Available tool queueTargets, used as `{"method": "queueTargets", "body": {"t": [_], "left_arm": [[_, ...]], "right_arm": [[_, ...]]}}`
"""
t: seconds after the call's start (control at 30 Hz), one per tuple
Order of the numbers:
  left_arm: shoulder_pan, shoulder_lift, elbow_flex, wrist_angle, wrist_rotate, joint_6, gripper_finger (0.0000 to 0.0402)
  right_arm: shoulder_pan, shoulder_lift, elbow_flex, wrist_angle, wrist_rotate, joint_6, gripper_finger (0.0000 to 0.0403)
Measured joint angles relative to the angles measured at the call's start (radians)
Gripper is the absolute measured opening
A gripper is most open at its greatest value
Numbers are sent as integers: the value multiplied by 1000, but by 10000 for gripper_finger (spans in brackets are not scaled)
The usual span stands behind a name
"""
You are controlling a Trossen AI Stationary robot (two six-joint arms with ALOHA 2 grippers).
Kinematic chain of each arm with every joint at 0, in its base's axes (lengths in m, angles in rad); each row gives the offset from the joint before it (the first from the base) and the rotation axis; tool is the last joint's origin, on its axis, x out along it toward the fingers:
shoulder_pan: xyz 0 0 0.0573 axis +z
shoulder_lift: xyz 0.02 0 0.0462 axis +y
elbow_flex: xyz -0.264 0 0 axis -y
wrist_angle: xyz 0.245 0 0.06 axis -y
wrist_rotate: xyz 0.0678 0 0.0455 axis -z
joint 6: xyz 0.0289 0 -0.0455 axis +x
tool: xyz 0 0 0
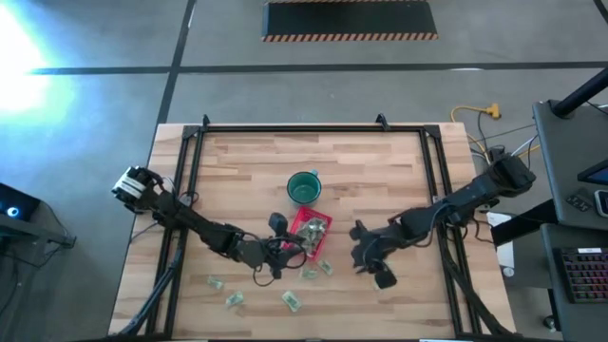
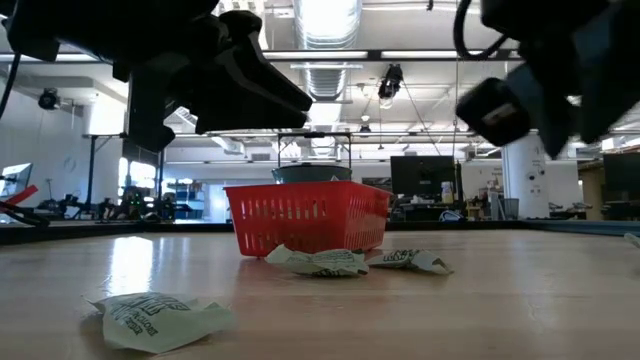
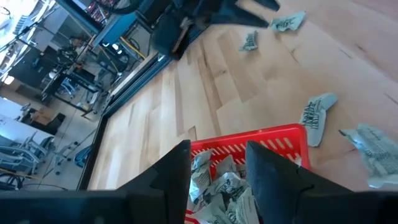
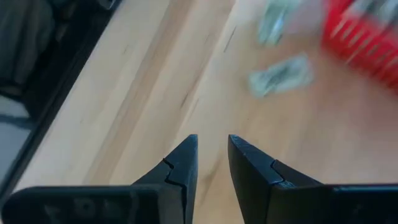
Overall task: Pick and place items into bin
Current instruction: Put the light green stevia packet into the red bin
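Red bin (image 1: 311,231) sits near the middle of the surface, just toward the front edge from the green cup (image 1: 303,186), already holding several wrapped pieces (image 3: 217,186). I have the left gripper (image 3: 217,168) right over the bin's rim, jaws released with nothing between them, which I read as a drop position. Right gripper (image 4: 211,163) hovers above bare wood right of the bin, jaws slightly parted and empty, facing the loose pieces, likely lining up a pick.

Loose items left: two (image 1: 317,270) just beside the bin's front side, three more (image 1: 234,299) scattered toward the front-left edge, two more near the right gripper. Cup stands touching or nearly touching the bin's far side, can't tell which. Left arm crosses just behind the front-left pieces, so I judge it could block reaching them.
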Motion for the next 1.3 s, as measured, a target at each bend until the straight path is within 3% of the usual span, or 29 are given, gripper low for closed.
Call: {"method": "queueTargets", "body": {"t": [0.17, 0.43, 0.63, 0.77, 1.3], "left_arm": [[0, 0, -4, -2, 0, -1, 137], [0, 0, -9, -8, 0, -22, 137], [0, -1, -9, -8, 1, -25, 137], [0, -1, -11, -9, 1, -26, 137], [0, -1, -12, -23, 1, -29, 137]], "right_arm": [[83, 0, 0, -96, 12, 167, 73], [215, 5, -2, -124, 148, 342, 79], [288, 42, -4, -143, 247, 365, 87], [300, 65, -5, -146, 300, 387, 95], [301, 173, -5, -127, 297, 458, 150]]}}
